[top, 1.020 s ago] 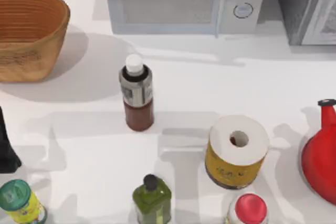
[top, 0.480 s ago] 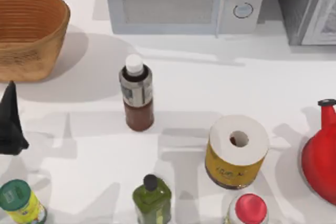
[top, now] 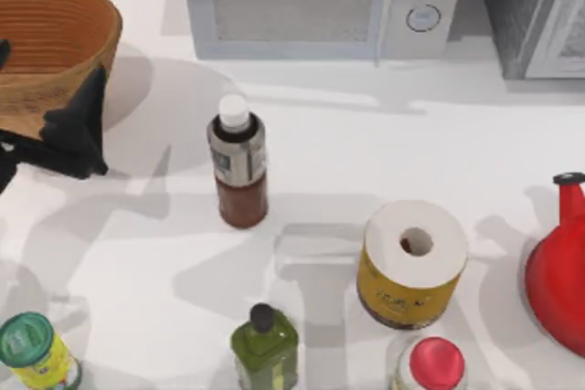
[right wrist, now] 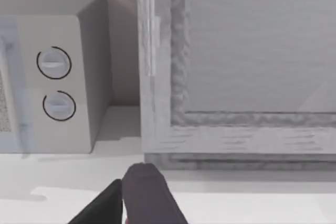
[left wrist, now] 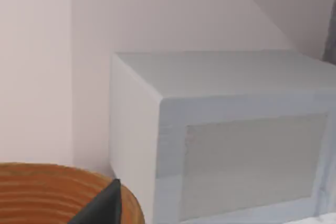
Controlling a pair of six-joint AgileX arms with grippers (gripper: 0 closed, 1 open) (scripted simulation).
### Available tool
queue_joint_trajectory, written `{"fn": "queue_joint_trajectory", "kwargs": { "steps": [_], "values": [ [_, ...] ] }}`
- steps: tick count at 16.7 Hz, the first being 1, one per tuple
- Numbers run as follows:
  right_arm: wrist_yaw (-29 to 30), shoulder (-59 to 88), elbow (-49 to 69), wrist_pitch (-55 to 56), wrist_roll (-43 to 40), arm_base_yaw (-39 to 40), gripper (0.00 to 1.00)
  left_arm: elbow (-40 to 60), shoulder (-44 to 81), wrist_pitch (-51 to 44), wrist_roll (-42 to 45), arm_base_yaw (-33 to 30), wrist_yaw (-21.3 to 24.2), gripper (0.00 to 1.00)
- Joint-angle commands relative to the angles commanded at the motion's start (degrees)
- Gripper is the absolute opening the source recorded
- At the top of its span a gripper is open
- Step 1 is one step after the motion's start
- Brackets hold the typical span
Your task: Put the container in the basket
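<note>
left claw [top: 73, 130] moved up beside one basket [top: 55, 34]; one container [top: 239, 166] untouched.

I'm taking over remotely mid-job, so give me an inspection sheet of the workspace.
Surface: white table.
Job's things: container upright, mid-table; basket at the far left.
Clutter: green bottle, yellow jar, paper roll, red jug, red-capped jar.
Grippers: left gripper by the basket's front rim, apart from the container; right gripper faces the grey cabinet.
Cables: nothing seen.
Surroundings: microwave at the back.
</note>
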Motion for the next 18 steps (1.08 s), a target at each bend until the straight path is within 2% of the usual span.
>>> {"fn": "queue_joint_trajectory", "kwargs": {
  "steps": [4,8,12,18],
  "values": [
    [0.00,0.00,0.00,0.00,0.00,0.00,1.00,1.94,24.73,18.44,2.25,-4.32,6.19,1.00],
    [0.00,0.00,0.00,0.00,0.00,0.00,1.00,2.05,40.46,30.78,6.02,-8.81,10.67,1.00],
    [0.00,0.00,0.00,0.00,0.00,0.00,1.00,0.78,46.36,34.10,8.90,-11.58,12.35,1.00],
    [0.00,0.00,0.00,0.00,0.00,0.00,1.00,1.64,45.92,33.16,8.74,-11.40,12.24,1.00]
  ]
}}
